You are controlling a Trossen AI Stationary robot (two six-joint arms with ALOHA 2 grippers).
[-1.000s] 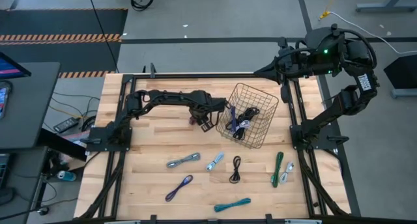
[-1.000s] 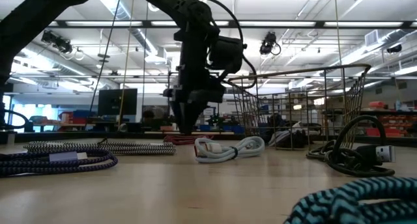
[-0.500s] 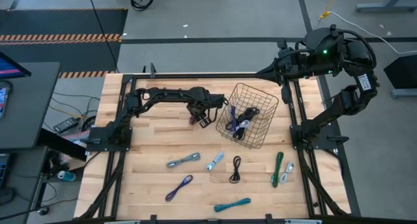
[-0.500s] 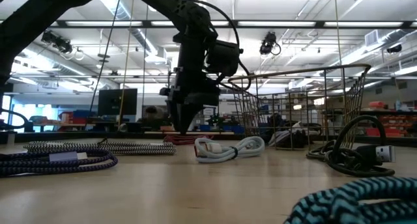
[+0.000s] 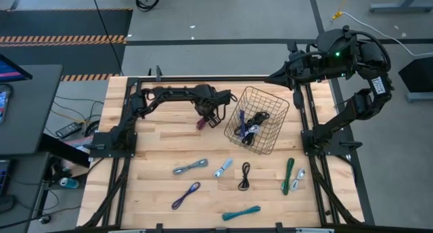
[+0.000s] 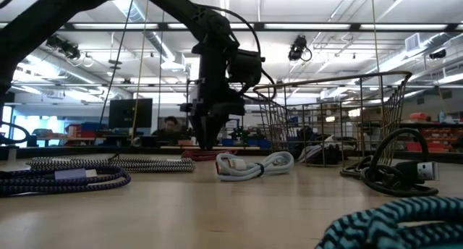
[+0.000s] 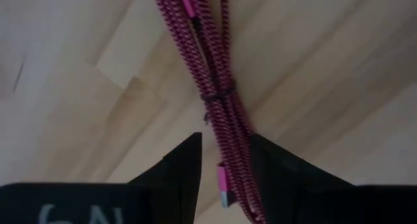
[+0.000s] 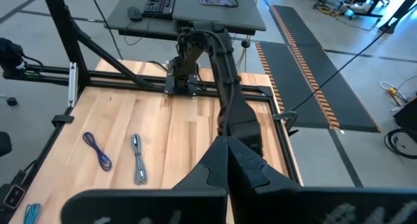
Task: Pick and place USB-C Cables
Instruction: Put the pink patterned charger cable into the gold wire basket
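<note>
left gripper (image 7: 223,160) is part open over a maroon cable (image 7: 218,97), which runs between its fingers (image 7: 179,168), near the worktop's (image 5: 155,141) far edge, just left of the basket (image 5: 260,145). black and grey cables (image 5: 252,123) lie in the basket. other cables (image 5: 190,167) lie along the near half. right gripper (image 8: 226,160) is closed, empty, parked above the far right corner.

One wire basket (image 5: 274,118) stands on the table (image 5: 155,152), holding a tangle of dark and pale cables (image 5: 250,124) too knotted to count. Seven cables (image 5: 189,167) lie loose on the front boards, and one maroon cable (image 5: 201,122) lies beside the basket. Two arms (image 5: 169,97) are present.
</note>
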